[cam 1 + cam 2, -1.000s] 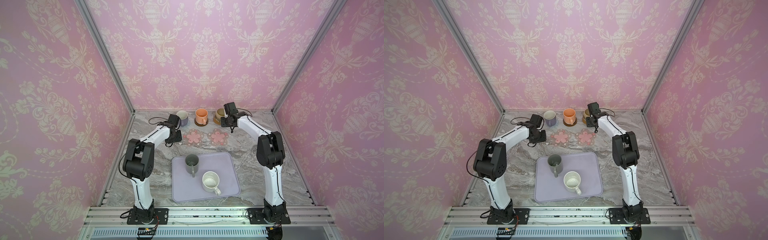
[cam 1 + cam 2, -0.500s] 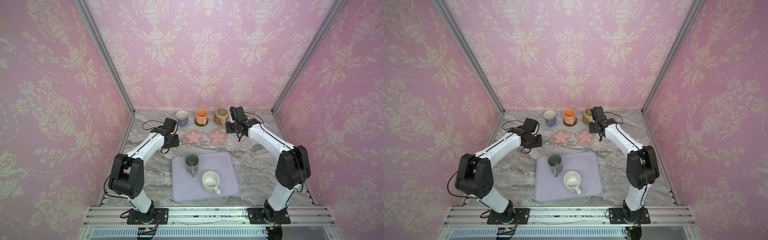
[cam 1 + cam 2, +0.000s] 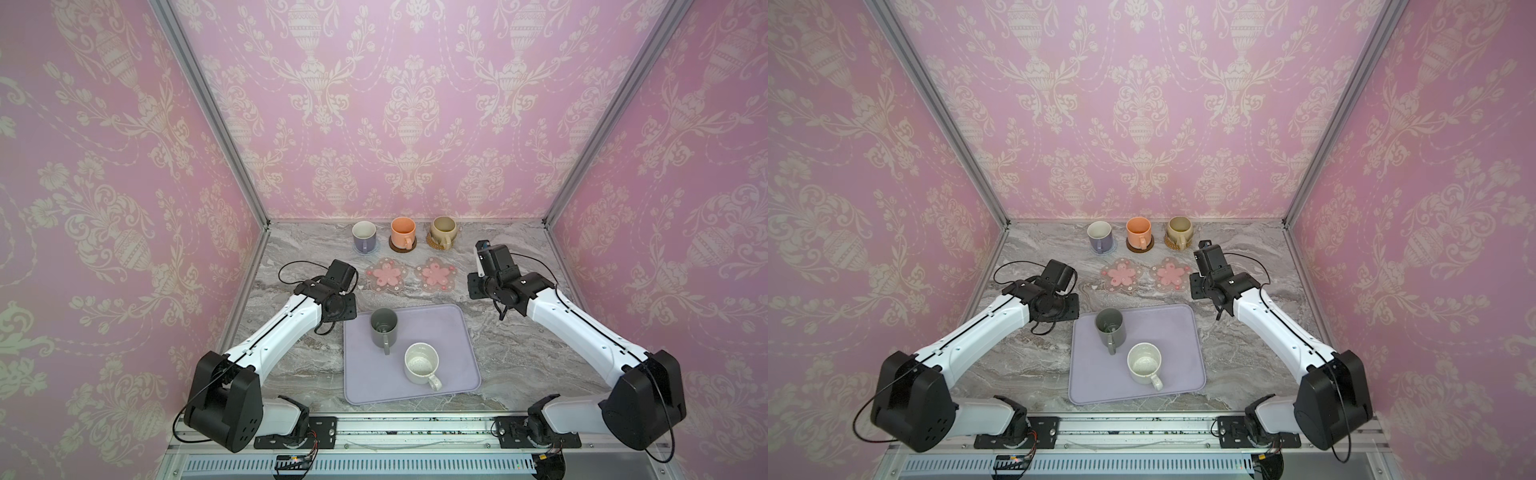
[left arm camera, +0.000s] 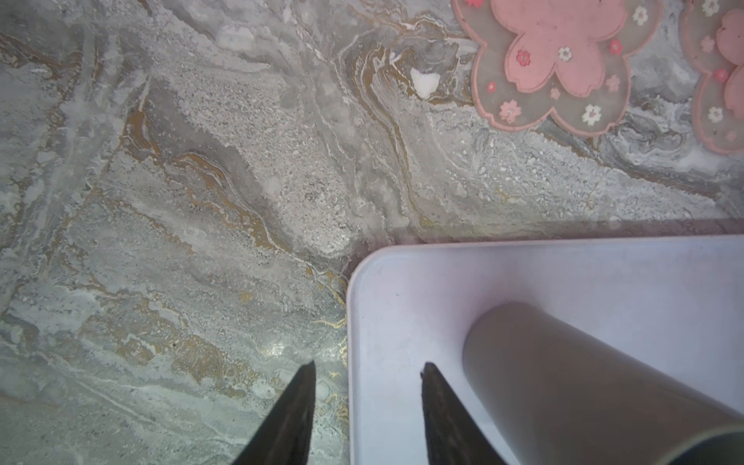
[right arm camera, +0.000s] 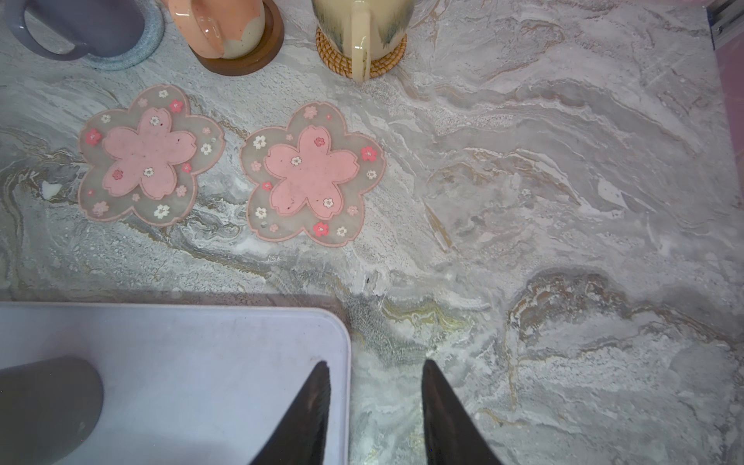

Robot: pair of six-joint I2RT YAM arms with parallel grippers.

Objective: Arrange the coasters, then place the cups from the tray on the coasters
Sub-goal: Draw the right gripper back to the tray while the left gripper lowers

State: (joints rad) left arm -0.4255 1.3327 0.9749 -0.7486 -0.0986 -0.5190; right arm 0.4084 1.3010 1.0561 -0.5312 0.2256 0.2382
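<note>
Both parted, empty: left claw (image 4: 368, 364) over the tray (image 3: 449, 332) far-left corner, right claw (image 5: 374, 362) over far-right. Dark grey cup (image 3: 383, 328) and white speckled cup (image 3: 420, 363) on tray. Pink flower coasters (image 3: 387, 275) bare mid-bench (image 3: 498, 365). Other three cups (image 3: 402, 232) on coasters along far edge.

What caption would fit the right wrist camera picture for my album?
Lavender cup, orange cup and beige cup on coasters; two pink flower coasters bare; open right tool by the tray's corner.
</note>
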